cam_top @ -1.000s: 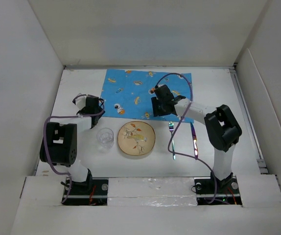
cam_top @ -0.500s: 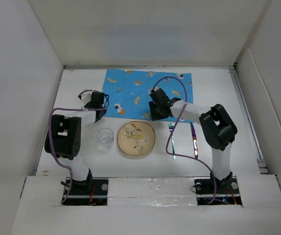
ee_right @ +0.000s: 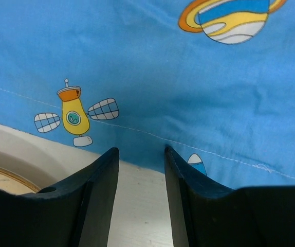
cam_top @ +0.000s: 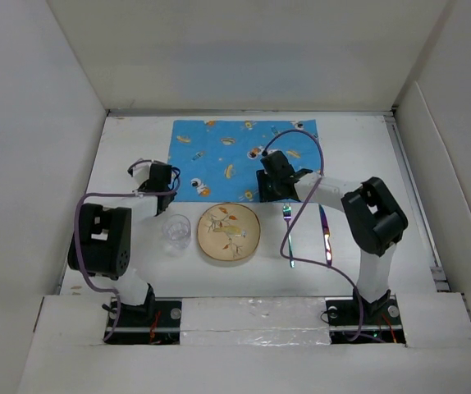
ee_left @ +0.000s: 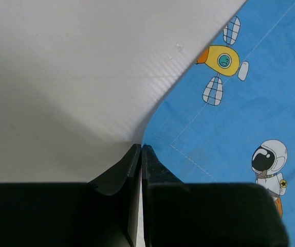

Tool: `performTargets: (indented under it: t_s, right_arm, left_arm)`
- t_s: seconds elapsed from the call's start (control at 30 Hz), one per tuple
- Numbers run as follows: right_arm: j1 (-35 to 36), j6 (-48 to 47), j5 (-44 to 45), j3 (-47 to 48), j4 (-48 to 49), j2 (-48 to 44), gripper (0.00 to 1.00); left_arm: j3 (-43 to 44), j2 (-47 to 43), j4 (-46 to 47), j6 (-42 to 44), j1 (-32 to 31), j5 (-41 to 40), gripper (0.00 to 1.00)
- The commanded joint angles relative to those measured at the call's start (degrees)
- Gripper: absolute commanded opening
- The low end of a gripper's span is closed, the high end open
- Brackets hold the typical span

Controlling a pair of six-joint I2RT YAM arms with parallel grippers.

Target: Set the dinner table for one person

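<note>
The dinner table point(cam_top: 367, 156) is a white surface with a blue cartoon-print placemat point(cam_top: 240, 156) lying on its far middle. My left gripper point(cam_top: 161, 181) sits at the mat's near-left corner. In the left wrist view its jaws point(ee_left: 141, 149) are pressed together with the placemat point(ee_left: 240, 118) corner running up into their tips. My right gripper point(cam_top: 270, 188) is at the mat's near edge. Its jaws point(ee_right: 140, 153) stand apart astride the placemat point(ee_right: 152, 77) hem, with bare table showing between them.
A patterned plate point(cam_top: 229, 232) lies just in front of the mat, its rim point(ee_right: 3, 177) close to my right fingers. A clear glass point(cam_top: 176, 233) stands left of it. A fork point(cam_top: 288, 234) and a knife point(cam_top: 325, 235) lie to its right. White panels wall the table.
My left gripper has shut on the mat's near-left corner. The mat has turned a little and now lies squarer. My right gripper has shifted slightly along the near edge.
</note>
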Motion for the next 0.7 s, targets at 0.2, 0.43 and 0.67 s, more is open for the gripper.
performTargets:
  t_s: [0.2,0.43,0.67]
  right_arm:
    - [3.60,2.68,-1.23,-9.78,2.28,-5.07,0.46]
    - [8.51,4.62,1.14,-12.69,1.85,-8.24,0.46]
    - [7.03,4.71,4.13,-13.21,0.27,-10.00,0.46]
  left_arm:
    - [-10.39,-9.94,-0.55,-0.89,0.97,1.33,0.00]
    - [-9.53,-11.01,-0.46,-0.46,2.29,1.51,0.00]
    - [-12.43,-12.58,1.20,-1.07,2.29,2.56,0.00]
